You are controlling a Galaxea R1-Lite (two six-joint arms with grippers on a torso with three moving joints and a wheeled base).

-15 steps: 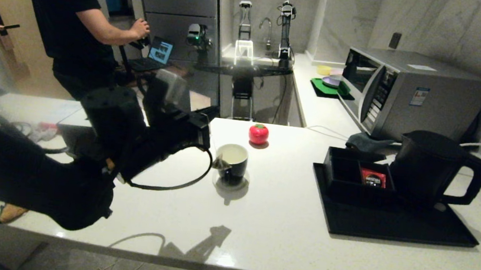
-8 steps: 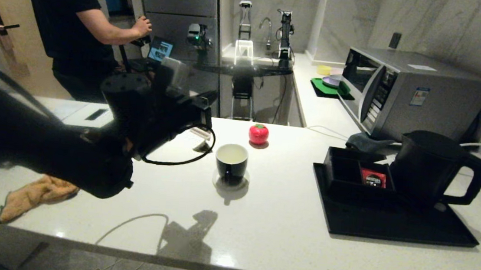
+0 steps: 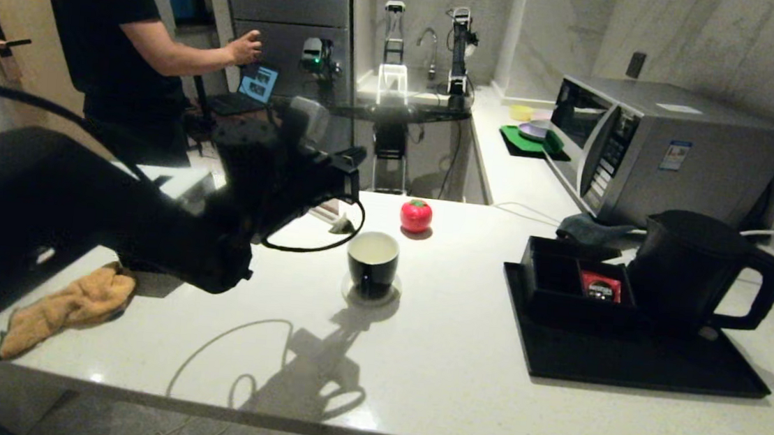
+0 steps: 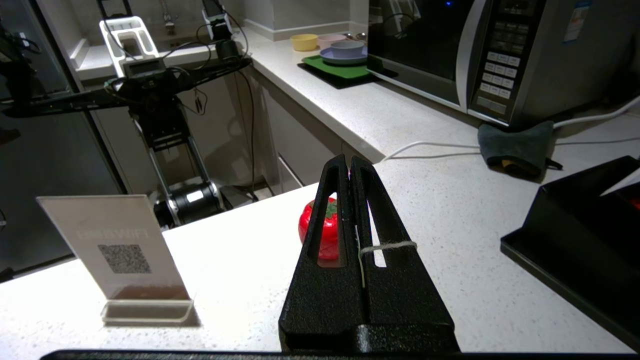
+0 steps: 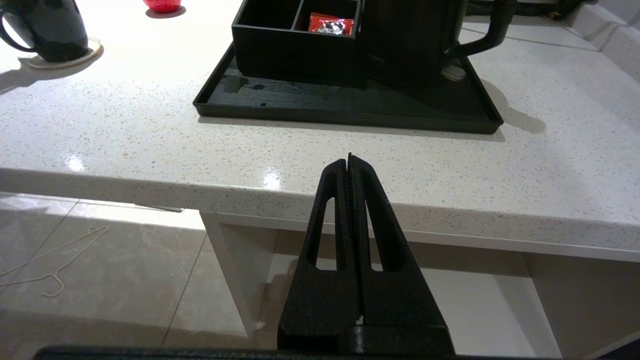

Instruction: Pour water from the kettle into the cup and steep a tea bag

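Observation:
The glossy black cup (image 3: 372,262) with a white inside stands on a round coaster mid-counter; it also shows as the cup (image 5: 47,27) in the right wrist view. My left gripper (image 3: 356,166) hovers just left of and above it, shut on the tea bag's white string (image 4: 387,246), which loops over one finger. The tea bag (image 3: 342,225) dangles beside the cup, outside it. The matte black kettle (image 3: 691,268) stands on the black tray (image 3: 627,358). My right gripper (image 5: 349,157) is shut and empty, low in front of the counter's edge. I cannot make out water.
A red tomato-shaped object (image 3: 416,215) sits behind the cup. A black compartment box (image 3: 564,275) with a red sachet (image 3: 599,286) is on the tray. A microwave (image 3: 652,149), an orange cloth (image 3: 64,305), a QR sign (image 4: 120,245) and a person at the back left.
My left arm has swung to the right. The tea bag has moved from the cup's rim to a spot just left of and behind the cup.

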